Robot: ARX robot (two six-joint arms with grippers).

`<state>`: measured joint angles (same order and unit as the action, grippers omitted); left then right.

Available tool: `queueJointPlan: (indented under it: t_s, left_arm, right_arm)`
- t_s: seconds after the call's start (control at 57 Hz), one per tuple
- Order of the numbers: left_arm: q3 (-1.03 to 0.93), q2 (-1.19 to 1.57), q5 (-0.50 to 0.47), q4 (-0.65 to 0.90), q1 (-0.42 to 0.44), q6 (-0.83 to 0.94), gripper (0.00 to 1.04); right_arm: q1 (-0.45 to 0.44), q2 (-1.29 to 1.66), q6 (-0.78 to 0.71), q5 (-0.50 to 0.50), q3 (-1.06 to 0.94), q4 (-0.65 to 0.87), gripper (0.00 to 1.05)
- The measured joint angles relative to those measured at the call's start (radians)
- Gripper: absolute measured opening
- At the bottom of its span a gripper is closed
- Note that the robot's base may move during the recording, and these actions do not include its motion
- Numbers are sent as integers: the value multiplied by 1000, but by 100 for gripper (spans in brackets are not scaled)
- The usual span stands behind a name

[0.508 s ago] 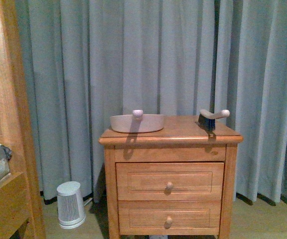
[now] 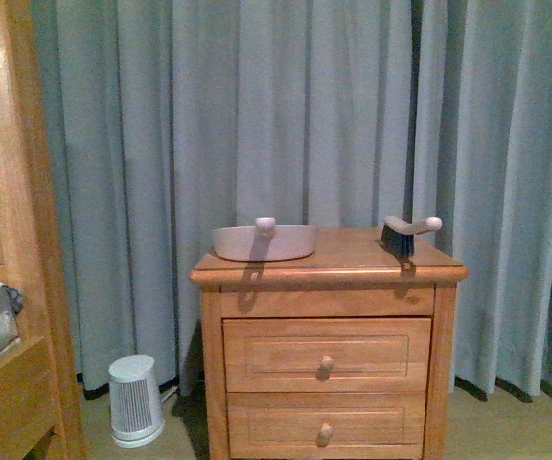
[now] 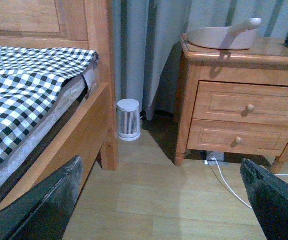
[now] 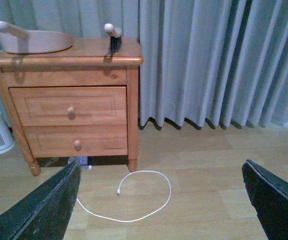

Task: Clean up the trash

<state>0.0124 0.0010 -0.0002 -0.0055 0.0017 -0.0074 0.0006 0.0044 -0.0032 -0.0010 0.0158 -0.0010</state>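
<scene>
Search step, by my reading: the trash, a small white tissue wad, shows in none of the views, whether on the desk (image 2: pixel 353 251), on the floor in front of it, or on the stretch of bed (image 3: pixel 29 90) left of it. Left tool (image 3: pixel 161 167) is wide open with nothing between its fingers; right tool (image 4: pixel 161 167) is the same, wide open and empty. Both hang low over bare floor, in front of the desk and apart from it. On the desk top: pale dustpan (image 2: pixel 264 241) at the left end, dark-bristled brush (image 2: pixel 408 230) at the right end. These look like the means for the job, but no pick-up makes sense until the wad is found. Next move calls for turning the cameras toward unseen ground: more of the bed, the floor past the desk's right side. Around: small white ribbed appliance (image 2: pixel 135 400) on the floor left of the desk, grey curtain (image 2: pixel 353 115) behind it, loose white cable (image 4: pixel 145 172) looping on the floor in front of the desk's right leg, socket block (image 3: pixel 216 157) under the desk. The cable could snag a low arm; the bed crowds the desk's left side
</scene>
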Motion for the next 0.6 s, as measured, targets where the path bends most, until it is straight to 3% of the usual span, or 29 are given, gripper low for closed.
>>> queueJointPlan:
  t_s: [0.596]
  left_arm:
    - [0, 0, 0, 0, 0, 0, 97]
  right_arm:
    - [0, 0, 0, 0, 0, 0, 97]
